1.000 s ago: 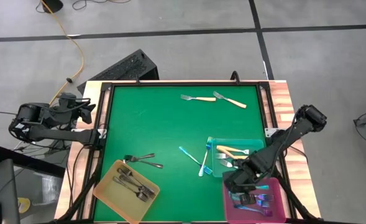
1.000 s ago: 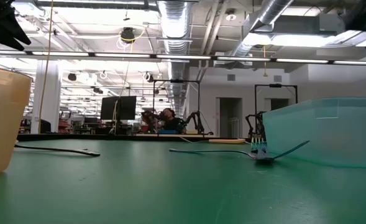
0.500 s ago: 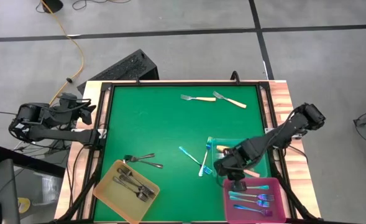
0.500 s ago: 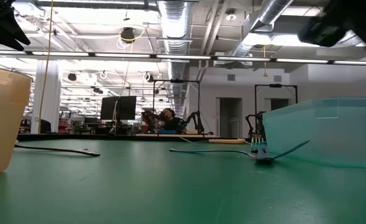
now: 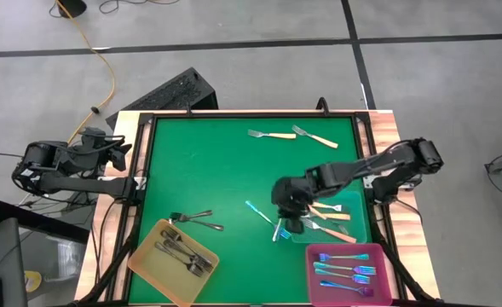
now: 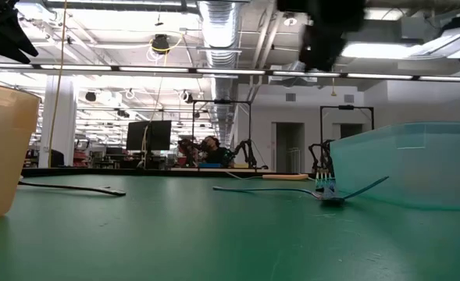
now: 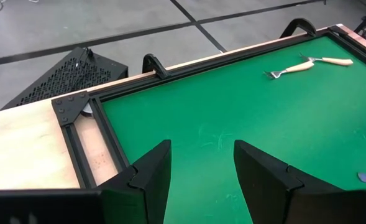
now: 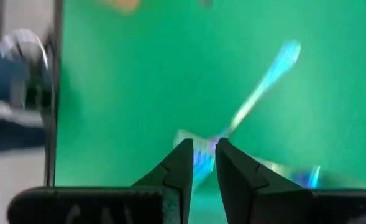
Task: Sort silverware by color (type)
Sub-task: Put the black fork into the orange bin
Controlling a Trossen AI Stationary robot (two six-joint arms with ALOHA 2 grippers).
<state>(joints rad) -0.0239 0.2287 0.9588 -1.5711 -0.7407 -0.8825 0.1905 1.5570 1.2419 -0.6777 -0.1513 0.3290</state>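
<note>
Left gripper (image 7: 198, 180): parked off the table's left edge, fingers partly open, empty.
Yellow tray (image 5: 172, 261): near-left corner, holding several dark-grey forks (image 5: 181, 251); 2 more dark-grey forks (image 5: 196, 220) loose on the mat just beside it.
Loose blue forks (image 5: 266, 217): 2 or 3, crossed on the mat against the teal tray's left wall.
Right gripper (image 8: 199, 163): hovering above those blue forks, fingers close together with only a slim gap, nothing held.
Cream-handled forks (image 5: 290, 135): 2 near the far edge; others lying in the teal tray (image 5: 360, 230).
Pink tray (image 5: 385, 281): near-right corner, 4 blue forks (image 5: 346, 271) inside.
Risk: probably a snagged pick, since crossed forks could lift together or skid against the tray wall; narrow fingers could also miss a flat handle.
Surface: green mat (image 5: 225, 170) in a black frame with wood borders.
Room: grey floor, a black perforated box and orange cable (image 5: 97, 51) behind; open workshop with ceiling ducts in the low view.
</note>
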